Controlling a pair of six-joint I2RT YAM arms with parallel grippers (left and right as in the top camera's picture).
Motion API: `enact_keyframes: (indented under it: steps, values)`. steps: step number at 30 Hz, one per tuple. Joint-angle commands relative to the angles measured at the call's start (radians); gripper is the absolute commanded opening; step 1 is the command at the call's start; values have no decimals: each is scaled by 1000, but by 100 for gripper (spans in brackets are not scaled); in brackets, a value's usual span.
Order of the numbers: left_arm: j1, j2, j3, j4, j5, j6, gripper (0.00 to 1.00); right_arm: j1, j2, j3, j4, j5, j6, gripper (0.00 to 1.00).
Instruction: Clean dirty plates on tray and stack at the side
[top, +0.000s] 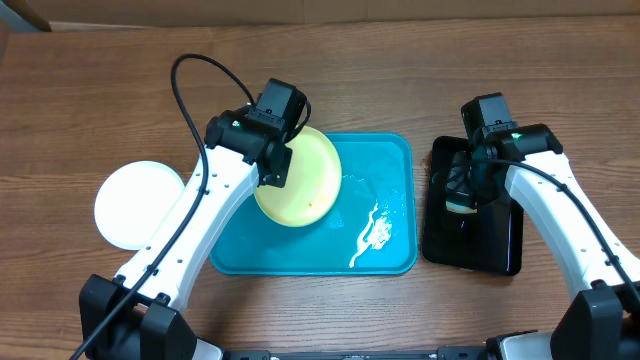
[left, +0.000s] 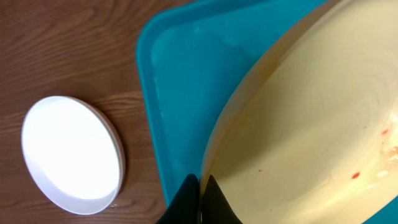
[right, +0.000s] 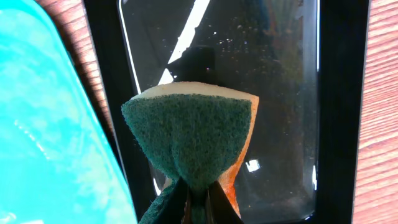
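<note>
My left gripper (top: 277, 165) is shut on the rim of the pale yellow-green plate (top: 300, 182) and holds it tilted above the left half of the blue tray (top: 385, 215). In the left wrist view the plate (left: 311, 112) shows small red smears, with my fingertips (left: 201, 186) pinching its edge. White plates (top: 135, 203) lie stacked on the table left of the tray, and show in the left wrist view (left: 69, 152) too. My right gripper (right: 199, 202) is shut on a green and orange sponge (right: 189, 140) over the black tray (top: 472, 225).
Streaks of glare (top: 375, 230) lie on the blue tray's right half. The black glossy tray (right: 280, 93) holds water and stands right of the blue tray (right: 43, 124). Brown table surface surrounds both.
</note>
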Motion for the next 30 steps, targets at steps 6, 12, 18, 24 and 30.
enact_keyframes:
  steps: [6, 12, 18, 24, 30]
  values:
    - [-7, 13, -5, -19, -97, -169, 4, 0, -8, -3, 26, -48, -54, 4]
    - [-6, 13, -5, -6, -69, -147, 4, 0, -8, -14, 16, 76, 42, 4]
    - [-6, 13, -5, -10, -60, -147, 4, 0, -8, -155, 137, 61, 43, 4]
    - [-6, 13, -5, -10, -45, -146, 4, 0, -8, -390, 453, -231, 12, 4]
    - [-7, 13, -5, -10, -35, -146, 4, -1, -8, -528, 634, -280, 99, 4]
